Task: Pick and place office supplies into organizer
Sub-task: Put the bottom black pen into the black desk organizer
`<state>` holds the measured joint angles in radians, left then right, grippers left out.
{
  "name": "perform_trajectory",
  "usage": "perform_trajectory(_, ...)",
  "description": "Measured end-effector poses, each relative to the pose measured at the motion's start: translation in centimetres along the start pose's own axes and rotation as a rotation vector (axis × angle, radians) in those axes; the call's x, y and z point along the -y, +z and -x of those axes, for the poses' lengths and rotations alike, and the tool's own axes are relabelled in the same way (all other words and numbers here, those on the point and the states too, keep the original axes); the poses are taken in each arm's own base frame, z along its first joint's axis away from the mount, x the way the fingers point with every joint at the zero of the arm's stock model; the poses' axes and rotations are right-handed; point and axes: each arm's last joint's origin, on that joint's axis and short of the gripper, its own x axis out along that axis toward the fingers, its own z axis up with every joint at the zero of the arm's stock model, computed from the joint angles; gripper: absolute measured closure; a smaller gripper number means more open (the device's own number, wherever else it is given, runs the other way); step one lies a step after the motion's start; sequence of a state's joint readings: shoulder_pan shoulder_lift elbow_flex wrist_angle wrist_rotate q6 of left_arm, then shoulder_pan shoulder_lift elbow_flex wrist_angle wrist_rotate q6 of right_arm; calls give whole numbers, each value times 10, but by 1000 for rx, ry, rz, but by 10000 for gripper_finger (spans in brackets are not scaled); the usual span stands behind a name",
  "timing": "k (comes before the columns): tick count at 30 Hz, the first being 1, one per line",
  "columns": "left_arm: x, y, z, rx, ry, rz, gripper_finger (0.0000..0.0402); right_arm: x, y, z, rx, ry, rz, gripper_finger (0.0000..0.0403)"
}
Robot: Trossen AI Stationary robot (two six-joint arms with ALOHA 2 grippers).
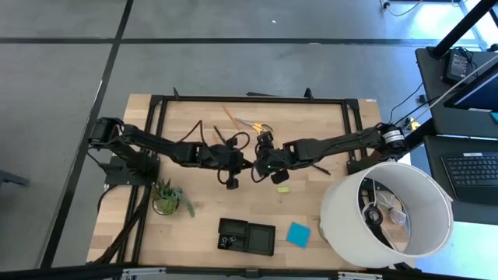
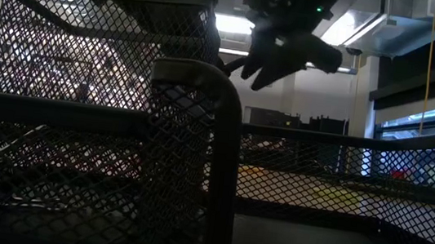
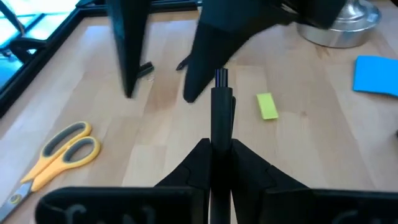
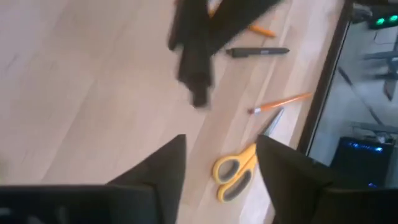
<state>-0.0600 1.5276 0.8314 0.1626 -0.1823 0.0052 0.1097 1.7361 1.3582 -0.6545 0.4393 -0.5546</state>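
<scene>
My left gripper (image 3: 222,148) is above the middle of the table (image 1: 194,218), shut on a black pen (image 3: 222,102) that sticks out ahead of its fingers. My right gripper (image 4: 217,165) faces it, open with nothing between its fingers, which stand just past the pen's free end. On the wood lie yellow-handled scissors (image 3: 62,152), an orange pencil (image 4: 283,102), another black pen (image 4: 258,52), a small yellow block (image 3: 267,106) and a blue note pad (image 1: 298,234). The black organizer (image 1: 247,236) sits near the front edge. My left gripper pinches the black pen's shaft (image 3: 222,134) between its two fingers. The pen lies along the fingers and points forward, out past their tips. It is lifted clear of the table, its free end (image 3: 221,77) toward the right gripper.
A small green potted plant (image 1: 166,196) stands at the front left. A large white lampshade (image 1: 387,214) fills the front right corner. A black frame (image 1: 249,99) borders the work area. In the low view the organizer's mesh walls (image 2: 95,116) block most of the table.
</scene>
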Motion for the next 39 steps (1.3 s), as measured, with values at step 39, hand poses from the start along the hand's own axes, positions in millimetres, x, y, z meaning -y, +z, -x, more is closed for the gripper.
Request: perform_trajectory(39,121,3,63,621,-494,13,373,-36,-124,26,601,91,-707,170)
